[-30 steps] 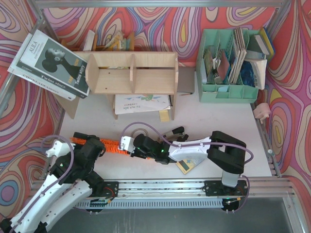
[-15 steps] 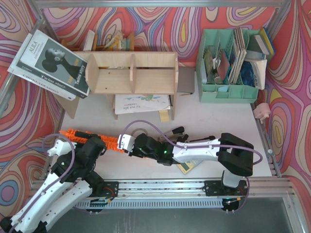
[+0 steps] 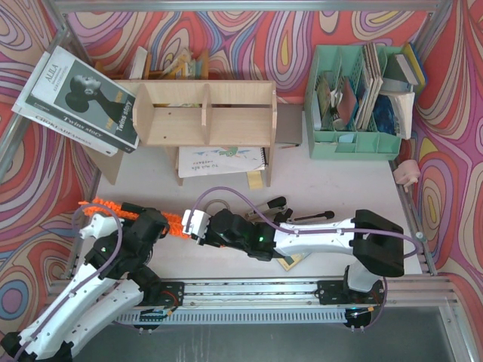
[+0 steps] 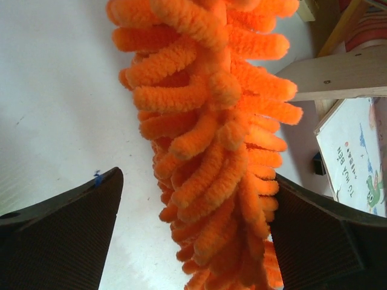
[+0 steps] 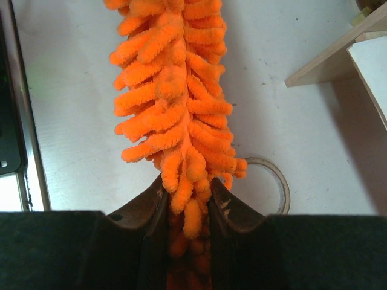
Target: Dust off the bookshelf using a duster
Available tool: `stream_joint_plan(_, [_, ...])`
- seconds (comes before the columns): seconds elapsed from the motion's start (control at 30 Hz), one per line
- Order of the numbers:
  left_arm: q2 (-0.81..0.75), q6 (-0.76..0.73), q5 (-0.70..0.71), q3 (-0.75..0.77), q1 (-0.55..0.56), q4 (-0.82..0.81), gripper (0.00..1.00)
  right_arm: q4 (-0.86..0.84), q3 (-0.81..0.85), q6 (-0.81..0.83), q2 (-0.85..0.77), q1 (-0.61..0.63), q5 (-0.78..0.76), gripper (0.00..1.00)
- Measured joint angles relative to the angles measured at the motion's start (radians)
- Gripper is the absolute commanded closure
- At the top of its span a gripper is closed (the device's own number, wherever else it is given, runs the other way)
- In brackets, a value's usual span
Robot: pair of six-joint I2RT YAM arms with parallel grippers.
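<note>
Up above the desk point(image 3: 332, 188), the duster point(image 3: 109, 209) is stretched left to right between the jaws of both arms. The right end effector point(image 5: 186, 184) is clamped on the fluffy head (you can see fluff squeezed between the fingers). Further left, the left end effector point(image 4: 196, 181) straddles the fluff with its jaws wide. The bookshelf point(image 3: 204, 113) sits well behind, apart from the duster, and a green organizer point(image 3: 355, 143) stands at the back right.

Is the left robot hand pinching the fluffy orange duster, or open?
Open. Its fingers stand wide apart either side of the duster, table showing in the gap.
</note>
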State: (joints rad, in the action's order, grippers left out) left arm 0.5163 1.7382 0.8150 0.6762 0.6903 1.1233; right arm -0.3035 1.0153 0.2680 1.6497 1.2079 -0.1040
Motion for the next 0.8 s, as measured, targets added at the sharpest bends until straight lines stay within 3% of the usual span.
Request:
stream_joint_plan(0.3, [0.014,-0.024,-0.003,-0.004,-0.002,-0.036,0.4,-0.007,0.0,-0.031,-0.014,0.009,0.017,0.97])
stream_joint_plan(0.5, [0.015,-0.043,-0.002,-0.004,-0.004,-0.052,0.68,-0.008,0.0,-0.045,-0.014,0.016,0.027,0.94])
stream_joint_plan(0.67, [0.006,-0.032,0.002,-0.003,-0.006,-0.078,0.98,-0.009,-0.002,-0.056,-0.014,0.022,0.035,0.79])
stream_joint_plan(0.8, [-0.017,-0.024,0.008,0.007,-0.006,-0.08,1.0,-0.02,-0.003,-0.063,-0.014,0.029,0.037,0.63])
